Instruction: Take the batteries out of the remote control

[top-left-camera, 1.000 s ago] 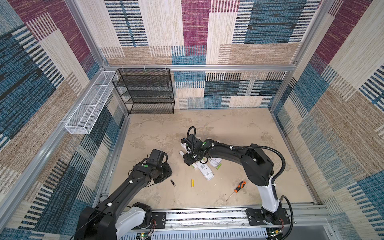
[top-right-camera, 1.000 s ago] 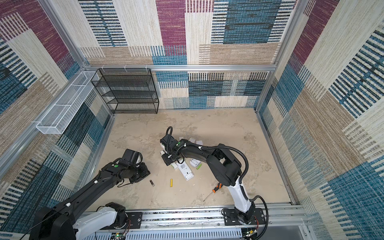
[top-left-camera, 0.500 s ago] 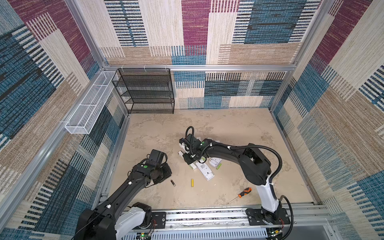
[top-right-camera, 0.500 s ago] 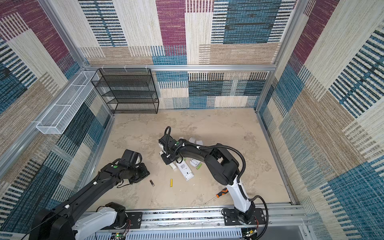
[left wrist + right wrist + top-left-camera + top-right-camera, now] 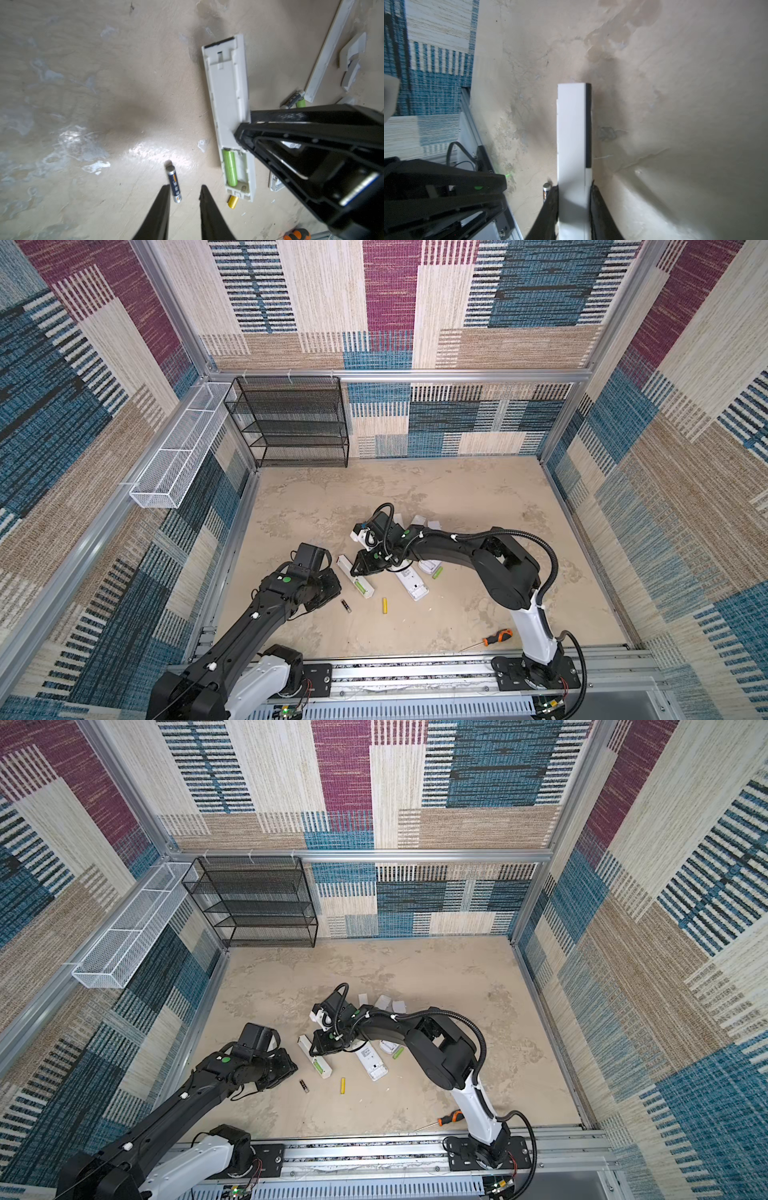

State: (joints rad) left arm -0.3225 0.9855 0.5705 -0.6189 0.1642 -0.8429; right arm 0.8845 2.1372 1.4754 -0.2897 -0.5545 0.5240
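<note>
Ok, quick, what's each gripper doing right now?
Left gripper: open, empty, tips beside the black battery.
Right gripper: closed on the white remote.

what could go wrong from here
1. The right gripper is shut on the remote, whose open compartment holds one green battery; tipping it could drop the cell out and let it roll off.
2. The left gripper hangs open right by the loose black battery; a nudge may roll it away.
</note>
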